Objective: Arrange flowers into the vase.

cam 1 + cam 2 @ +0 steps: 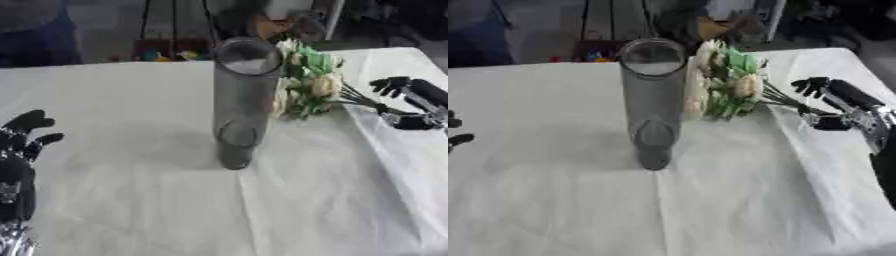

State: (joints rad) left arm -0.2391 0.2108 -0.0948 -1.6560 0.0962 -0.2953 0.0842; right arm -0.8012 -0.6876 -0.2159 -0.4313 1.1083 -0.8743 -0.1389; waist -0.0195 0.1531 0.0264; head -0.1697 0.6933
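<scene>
One bunch of cream and green artificial flowers (pixel 726 82) just right of tall grey translucent cylinder vase (pixel 653 102), blooms near rim, dark stems (pixel 785 100) trailing right. Right hand open near stem ends, not gripping them. Not yet in vase. Best approach, judged: lift bunch above rim, tip stems downward, lower straight through mouth without knocking vase on white tablecloth (pixel 553 200). Left hand (pixel 22 145) idle at left edge, fingers relaxed, spread.

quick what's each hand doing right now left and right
Left hand: open, idle at the left edge of the table, holding nothing.
Right hand: open beside the flower stems, blooms lying beside the vase.
</scene>
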